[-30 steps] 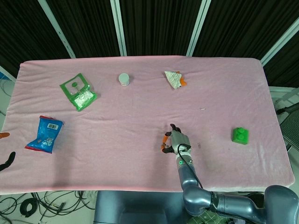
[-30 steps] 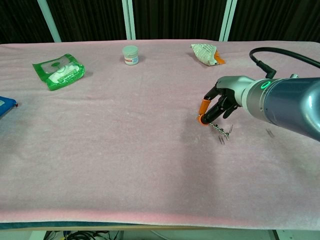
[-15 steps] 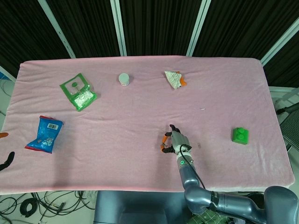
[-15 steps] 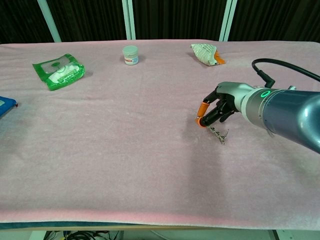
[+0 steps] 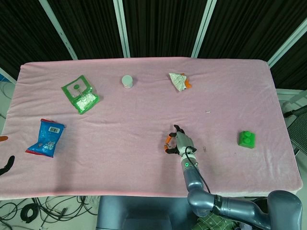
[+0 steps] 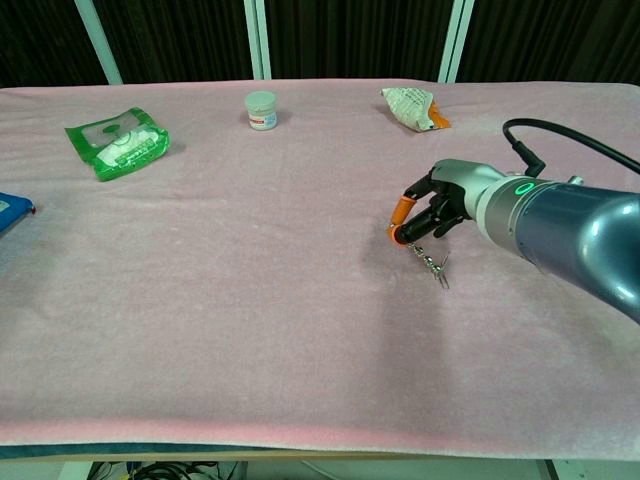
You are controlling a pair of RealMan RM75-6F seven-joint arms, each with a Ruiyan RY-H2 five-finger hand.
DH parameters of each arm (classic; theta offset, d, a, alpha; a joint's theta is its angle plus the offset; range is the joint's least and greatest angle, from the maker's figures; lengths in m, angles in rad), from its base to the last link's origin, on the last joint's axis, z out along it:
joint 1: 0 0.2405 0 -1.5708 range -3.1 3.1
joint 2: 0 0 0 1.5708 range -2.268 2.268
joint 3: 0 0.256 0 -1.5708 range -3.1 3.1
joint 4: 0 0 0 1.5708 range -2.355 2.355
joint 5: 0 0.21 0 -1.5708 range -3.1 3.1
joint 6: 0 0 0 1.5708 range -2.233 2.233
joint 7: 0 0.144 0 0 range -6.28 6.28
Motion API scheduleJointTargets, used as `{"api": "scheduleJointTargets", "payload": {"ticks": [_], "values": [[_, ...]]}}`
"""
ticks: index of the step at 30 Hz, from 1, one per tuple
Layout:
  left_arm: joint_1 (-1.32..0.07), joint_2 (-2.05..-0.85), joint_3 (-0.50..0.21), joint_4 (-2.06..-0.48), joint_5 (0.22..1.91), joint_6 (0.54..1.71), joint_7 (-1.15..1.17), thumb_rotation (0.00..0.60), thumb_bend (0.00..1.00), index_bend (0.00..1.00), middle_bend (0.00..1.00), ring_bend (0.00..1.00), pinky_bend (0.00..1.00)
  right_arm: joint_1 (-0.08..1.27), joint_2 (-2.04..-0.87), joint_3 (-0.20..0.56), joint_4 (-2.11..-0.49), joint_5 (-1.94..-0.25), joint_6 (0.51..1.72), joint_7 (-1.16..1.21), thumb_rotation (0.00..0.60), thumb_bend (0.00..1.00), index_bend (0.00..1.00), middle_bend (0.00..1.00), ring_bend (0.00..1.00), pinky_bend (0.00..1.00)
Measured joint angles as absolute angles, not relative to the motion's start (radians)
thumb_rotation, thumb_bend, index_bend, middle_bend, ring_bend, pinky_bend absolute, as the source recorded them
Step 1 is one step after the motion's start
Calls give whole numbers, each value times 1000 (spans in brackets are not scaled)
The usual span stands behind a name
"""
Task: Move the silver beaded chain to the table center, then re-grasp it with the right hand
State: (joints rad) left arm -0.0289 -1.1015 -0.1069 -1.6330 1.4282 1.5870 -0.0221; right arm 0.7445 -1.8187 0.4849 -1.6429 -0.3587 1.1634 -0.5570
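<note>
I see the blue snack bag [image 5: 46, 138] near the left table edge, and the left hand [image 5: 5, 165] is barely in frame off that edge, so I can't tell how its fingers sit. Green pouch [image 6: 117, 142], white jar [image 6: 261, 109] and crumpled wrapper [image 6: 411, 106] line the far side. Mid-table pink cloth [image 6: 220, 300] is open. My right hand [image 6: 432, 208] sits right of center, fingers pinched on the silver beaded chain [image 6: 433, 265], which dangles with its lower end at the cloth. Green block [image 5: 246, 139] is well right, near the right edge.
</note>
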Motion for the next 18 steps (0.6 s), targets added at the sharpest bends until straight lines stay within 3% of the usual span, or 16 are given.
{"api": "scheduleJointTargets", "payload": {"ticks": [18], "values": [[-24, -1107, -112, -1637, 1424, 1595, -5, 600, 301, 315, 50, 0, 0, 736, -1802, 451, -1632, -379, 1154, -478, 600, 356, 612, 1, 47, 212]]}}
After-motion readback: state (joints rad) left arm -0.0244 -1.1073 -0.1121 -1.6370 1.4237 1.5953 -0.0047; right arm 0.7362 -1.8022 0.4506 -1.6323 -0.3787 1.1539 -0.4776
